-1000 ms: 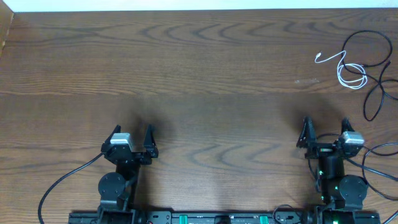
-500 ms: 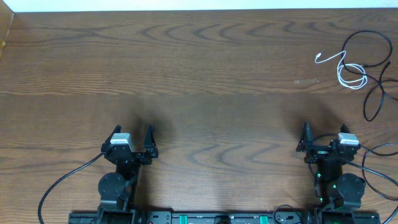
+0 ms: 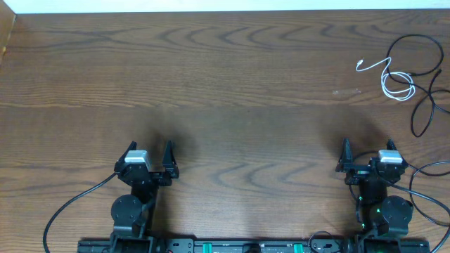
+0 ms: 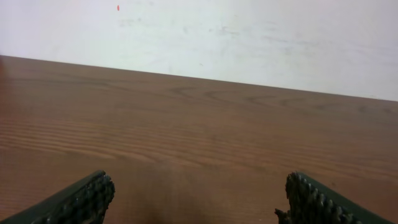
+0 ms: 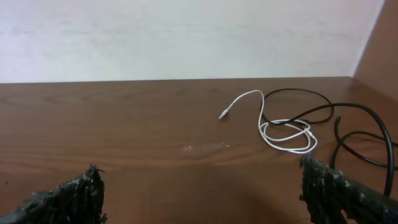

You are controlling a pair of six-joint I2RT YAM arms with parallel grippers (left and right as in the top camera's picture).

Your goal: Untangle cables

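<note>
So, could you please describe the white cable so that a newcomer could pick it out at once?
At the table's far right corner, ahead of the right gripper, lies a tangle. The white cable forms a small coil there, its plug end trailing left. It is the only white one; the black cables crossing it are longer.

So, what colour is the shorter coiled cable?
The shorter cable is white; right wrist view shows it best.
</note>
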